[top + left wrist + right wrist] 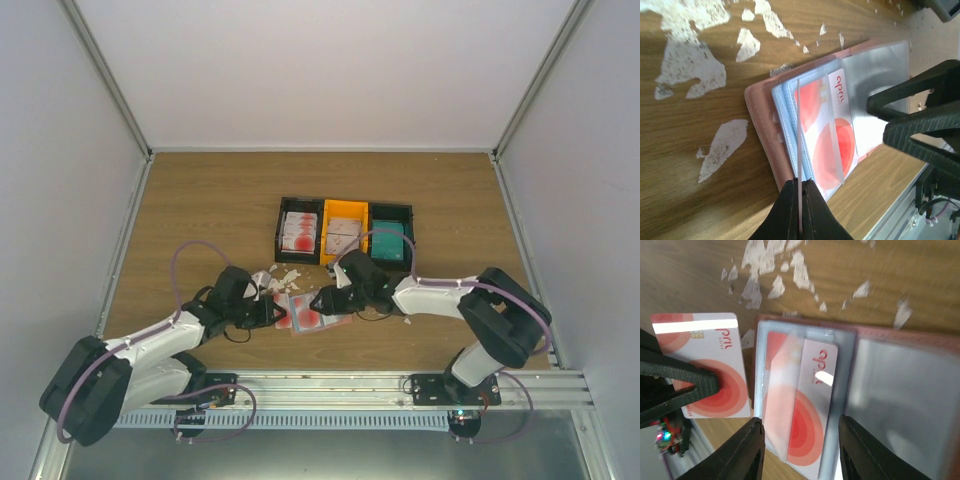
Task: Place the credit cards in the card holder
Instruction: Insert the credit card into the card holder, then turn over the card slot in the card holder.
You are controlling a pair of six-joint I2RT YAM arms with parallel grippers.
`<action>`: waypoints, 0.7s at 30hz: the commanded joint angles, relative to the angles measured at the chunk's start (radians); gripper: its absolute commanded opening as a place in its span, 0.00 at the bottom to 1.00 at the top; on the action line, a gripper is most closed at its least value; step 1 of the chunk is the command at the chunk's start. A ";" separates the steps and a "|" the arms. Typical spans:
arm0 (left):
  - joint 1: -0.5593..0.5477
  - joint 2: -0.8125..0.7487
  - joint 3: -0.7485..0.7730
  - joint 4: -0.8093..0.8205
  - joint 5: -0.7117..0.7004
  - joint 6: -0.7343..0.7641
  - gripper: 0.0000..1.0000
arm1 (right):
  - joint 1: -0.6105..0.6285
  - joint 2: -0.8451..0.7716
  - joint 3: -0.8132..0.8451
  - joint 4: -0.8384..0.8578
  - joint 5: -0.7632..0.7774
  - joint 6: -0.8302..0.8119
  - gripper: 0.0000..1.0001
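— Where is the card holder (760, 125)?
— Open flat close to the near edge of the tabletop (200, 200), about midway along it, between the two arms; the compartment tray (300, 201) sits further in; white scraps (722, 145) lie beside the holder's cover.
— And the fingers?
— The left gripper (799, 192) is clenched on a spare card (715, 350), held just off the holder's outer edge, I'd judge to keep it ready for a sleeve; the right gripper (801, 427) stands spread, a finger either side of the tucked card (812, 405), gripping nothing.
— Why there?
— That card sits only part-way into its clear sleeve; straddling it likely suits a push further in.
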 commanded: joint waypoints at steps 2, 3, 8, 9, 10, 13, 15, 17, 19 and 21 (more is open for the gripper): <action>-0.004 -0.070 0.041 -0.076 -0.090 0.016 0.00 | 0.043 -0.065 0.120 -0.309 0.269 -0.115 0.45; -0.004 -0.079 0.041 -0.081 -0.097 0.014 0.00 | 0.060 -0.061 0.147 -0.350 0.313 -0.129 0.46; -0.003 -0.112 0.037 -0.093 -0.127 0.002 0.00 | 0.174 0.008 0.287 -0.499 0.489 -0.137 0.47; -0.002 -0.116 0.035 -0.094 -0.133 0.000 0.00 | 0.192 0.030 0.312 -0.517 0.513 -0.133 0.47; -0.001 -0.120 0.033 -0.095 -0.136 0.000 0.00 | 0.213 0.052 0.332 -0.533 0.530 -0.128 0.47; 0.006 -0.134 0.025 -0.107 -0.150 0.000 0.00 | 0.266 0.125 0.390 -0.573 0.573 -0.116 0.47; 0.013 -0.148 0.018 -0.113 -0.151 0.000 0.00 | 0.292 0.161 0.420 -0.594 0.594 -0.110 0.46; 0.021 -0.162 0.010 -0.117 -0.150 0.001 0.00 | 0.308 0.190 0.445 -0.605 0.601 -0.110 0.46; 0.028 -0.171 0.002 -0.118 -0.145 0.001 0.00 | 0.316 0.208 0.463 -0.615 0.610 -0.105 0.44; 0.033 -0.179 -0.007 -0.117 -0.141 0.000 0.00 | 0.321 0.220 0.472 -0.631 0.629 -0.097 0.41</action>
